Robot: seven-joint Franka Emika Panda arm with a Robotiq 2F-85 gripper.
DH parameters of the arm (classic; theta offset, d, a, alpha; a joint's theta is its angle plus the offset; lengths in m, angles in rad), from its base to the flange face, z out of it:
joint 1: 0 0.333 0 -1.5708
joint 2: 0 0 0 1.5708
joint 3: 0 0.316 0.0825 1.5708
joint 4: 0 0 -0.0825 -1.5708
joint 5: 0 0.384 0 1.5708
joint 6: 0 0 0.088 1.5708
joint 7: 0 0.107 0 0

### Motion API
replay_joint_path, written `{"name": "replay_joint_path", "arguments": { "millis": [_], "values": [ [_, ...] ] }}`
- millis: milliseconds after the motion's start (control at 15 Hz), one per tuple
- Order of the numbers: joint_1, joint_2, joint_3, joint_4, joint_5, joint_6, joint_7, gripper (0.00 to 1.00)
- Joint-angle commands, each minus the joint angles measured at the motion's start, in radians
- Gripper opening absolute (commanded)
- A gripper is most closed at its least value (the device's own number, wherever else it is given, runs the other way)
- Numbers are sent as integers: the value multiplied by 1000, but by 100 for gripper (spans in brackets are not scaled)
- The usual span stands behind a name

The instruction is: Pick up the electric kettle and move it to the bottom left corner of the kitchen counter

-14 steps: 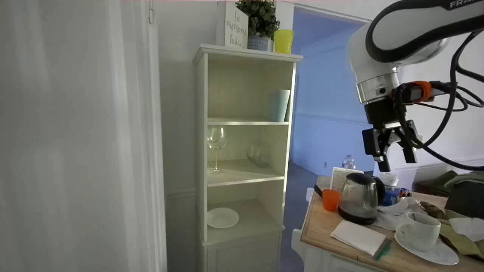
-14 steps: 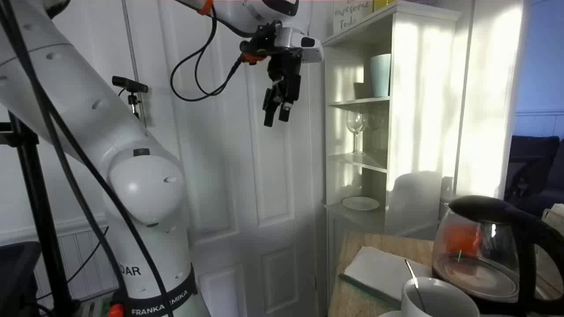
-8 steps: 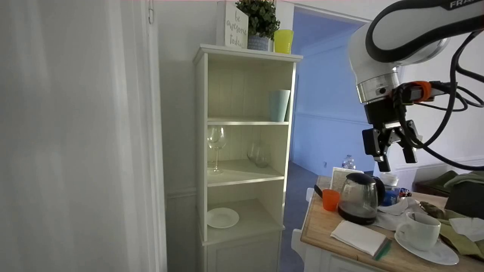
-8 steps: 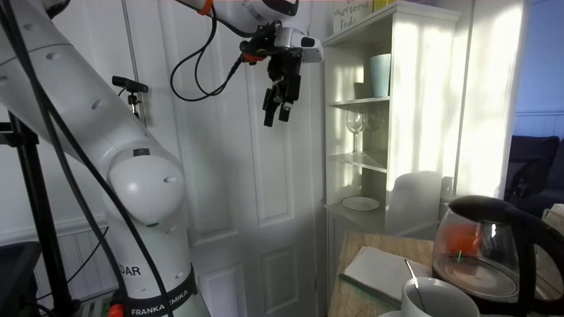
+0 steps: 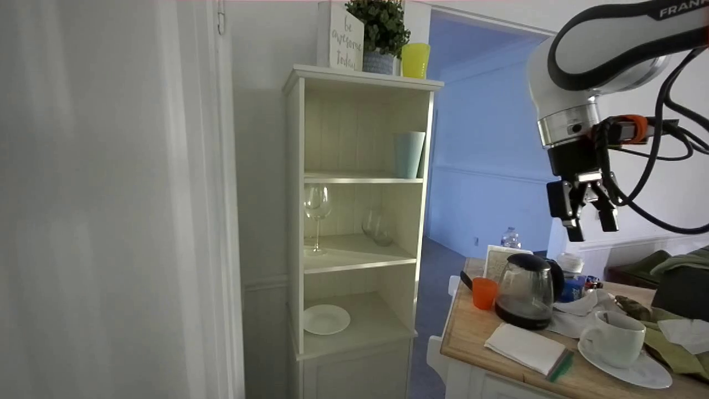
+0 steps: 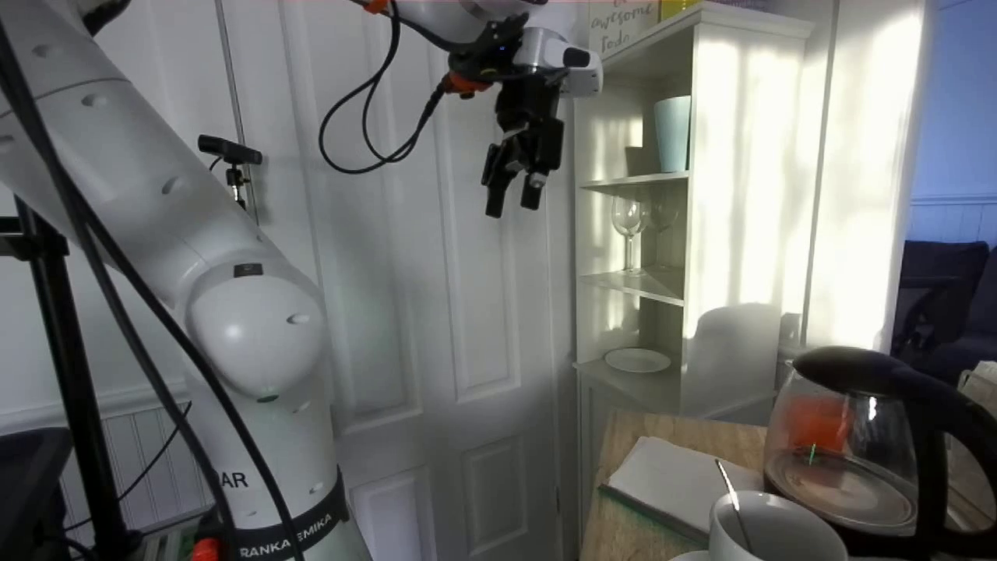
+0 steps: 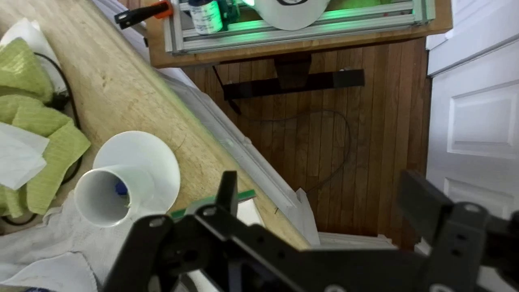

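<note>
1. Got nothing in gripper, spread wide & well apart from kettle, upright on counter nr orange cup.
2. Could slip (looks slick) unless grabbed by handle.
3. Might hit orange cup or white mug if carried too low.
4. Could spill if tilted; can't tell if full.

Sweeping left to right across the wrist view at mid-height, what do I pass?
White crumpled sheet, yellow-green cloth, round white saucer, bare edge of the light tan wooden counter, white cabinet side, brown plank floor, white panelled door.
</note>
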Motion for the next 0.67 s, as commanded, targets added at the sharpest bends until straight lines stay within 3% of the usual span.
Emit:
{"name": "replay_joint_path", "arguments": {
  "millis": [0,267,400,600],
  "values": [
    [61,27,-180,64,-132,-30,-272,100],
    [58,97,-331,119,-319,64,-603,100],
    [17,159,-358,151,-369,154,-760,100],
    [1,254,-416,206,-336,326,-967,100]
  ]
}}
